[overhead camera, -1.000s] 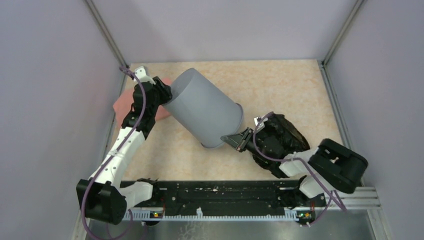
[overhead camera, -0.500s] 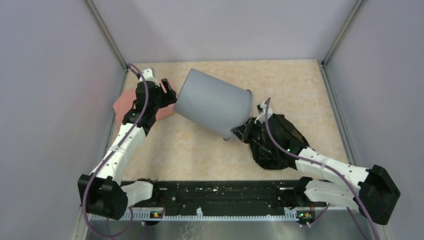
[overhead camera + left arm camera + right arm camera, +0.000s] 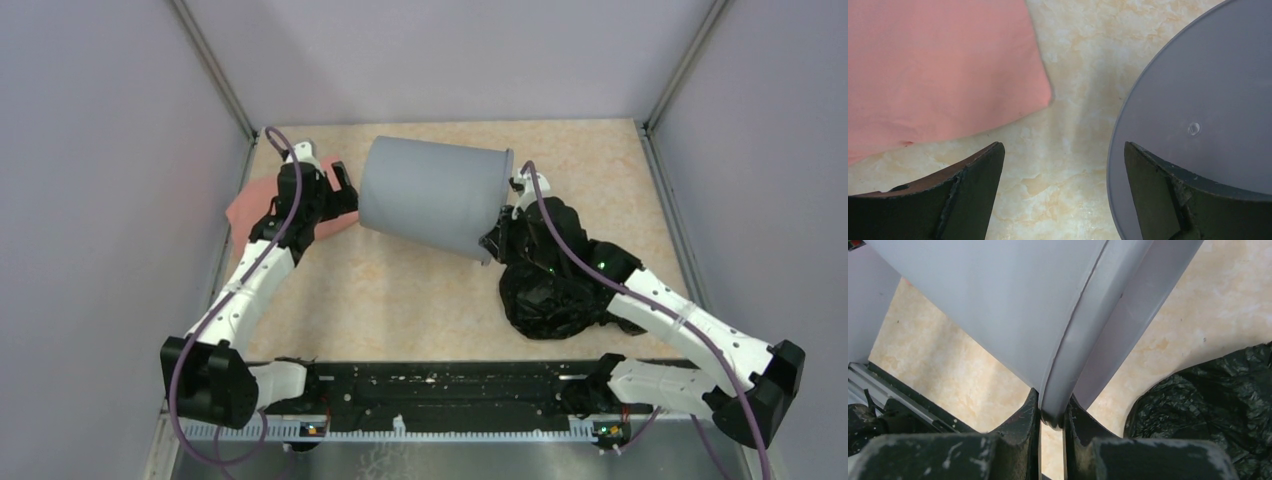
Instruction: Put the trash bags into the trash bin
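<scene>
While the bin [image 3: 430, 200] is lying tipped over in the top view, the bags [image 3: 555, 295] are sitting outside it, one near its mouth and one by its base. The left wrist is showing the left gripper [image 3: 1063, 150] gaping empty beside the bin's base. The right wrist is showing the right gripper [image 3: 1052, 410] clamping the rim, probably positioning the bin, which next needs steadying so the bags can go in.

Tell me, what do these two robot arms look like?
Both arms are alike: the left arm and right arm have slim white links between chunky black joints, with a purple cable looping along each. The left gripper and right gripper have dark, wedge-shaped fingers, scuffed with pale scratches.
</scene>
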### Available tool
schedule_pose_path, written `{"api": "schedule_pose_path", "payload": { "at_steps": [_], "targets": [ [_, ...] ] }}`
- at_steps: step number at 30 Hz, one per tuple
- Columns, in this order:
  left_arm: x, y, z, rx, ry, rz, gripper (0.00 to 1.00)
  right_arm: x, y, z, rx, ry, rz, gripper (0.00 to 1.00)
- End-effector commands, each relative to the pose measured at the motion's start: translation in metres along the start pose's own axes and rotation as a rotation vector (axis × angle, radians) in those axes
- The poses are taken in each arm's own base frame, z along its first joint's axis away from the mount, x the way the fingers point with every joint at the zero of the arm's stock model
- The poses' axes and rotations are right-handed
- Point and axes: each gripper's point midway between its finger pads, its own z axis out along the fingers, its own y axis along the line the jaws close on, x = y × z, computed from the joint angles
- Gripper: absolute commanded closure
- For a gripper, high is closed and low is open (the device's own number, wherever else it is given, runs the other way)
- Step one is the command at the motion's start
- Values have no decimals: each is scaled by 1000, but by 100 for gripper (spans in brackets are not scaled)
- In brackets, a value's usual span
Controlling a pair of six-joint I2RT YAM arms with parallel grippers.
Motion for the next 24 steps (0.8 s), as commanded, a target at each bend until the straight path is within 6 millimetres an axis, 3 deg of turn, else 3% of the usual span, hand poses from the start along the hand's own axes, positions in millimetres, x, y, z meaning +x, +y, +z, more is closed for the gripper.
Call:
{"api": "schedule_pose_path", "payload": {
  "at_steps": [1,13,17,24],
  "targets": [
    [17,-48,-9,187,112,-21,3,-87,25,-5,-94,-243,45,100],
    [15,-25,26,106,282,-127,4,-133,37,-24,-223,-297,28,100],
    [21,-39,47,184,332,-174,4,-146,44,-43,-309,-341,16,100],
    [30,-50,71,288,450,-312,5,-160,33,-49,-240,-323,4,100]
  ]
}}
